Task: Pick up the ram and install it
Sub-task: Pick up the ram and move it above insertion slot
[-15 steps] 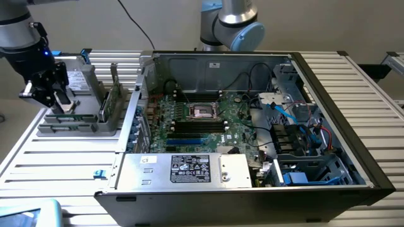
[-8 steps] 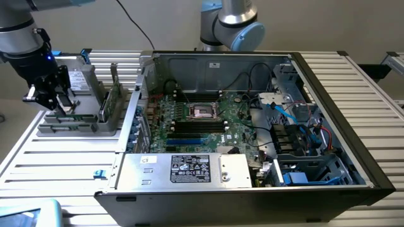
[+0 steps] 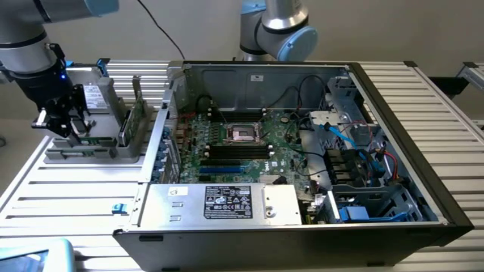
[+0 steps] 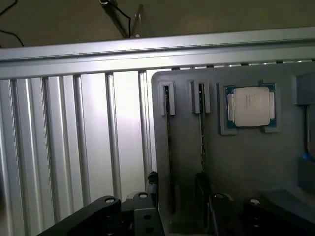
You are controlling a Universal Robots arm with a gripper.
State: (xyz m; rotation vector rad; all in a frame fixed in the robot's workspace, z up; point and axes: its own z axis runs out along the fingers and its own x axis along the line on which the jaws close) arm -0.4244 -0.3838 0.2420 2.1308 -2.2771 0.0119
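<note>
Hovering over the grey parts tray (image 3: 83, 156), my gripper (image 3: 67, 129) hangs released, jaws partly open and grasping nothing. I judge the step in hand to be the approach for the pick, with nothing of the install done. The tray rests on the slatted table (image 3: 68, 192), toward its edge on the exterior view's left, just beside the open computer case (image 3: 454, 215). The ram (image 4: 168, 147) stands on its long edge in a narrow slot of the tray, a thin dark line from my wrist. A second stick (image 4: 201, 142) stands in the neighbouring slot, and the square processor chip (image 4: 251, 105) lies flat in its own pocket beside that. A boxy drive (image 3: 94, 96) with a white label stands in another compartment. Inside the case the motherboard (image 3: 226, 127) lies flat, and its black memory slots (image 3: 238, 150) appear unfilled. Taking the ram, as I judge it, calls for my jaws to straddle one thin board squarely, clear of its neighbour, and close on its flat faces without tilting it.
</note>
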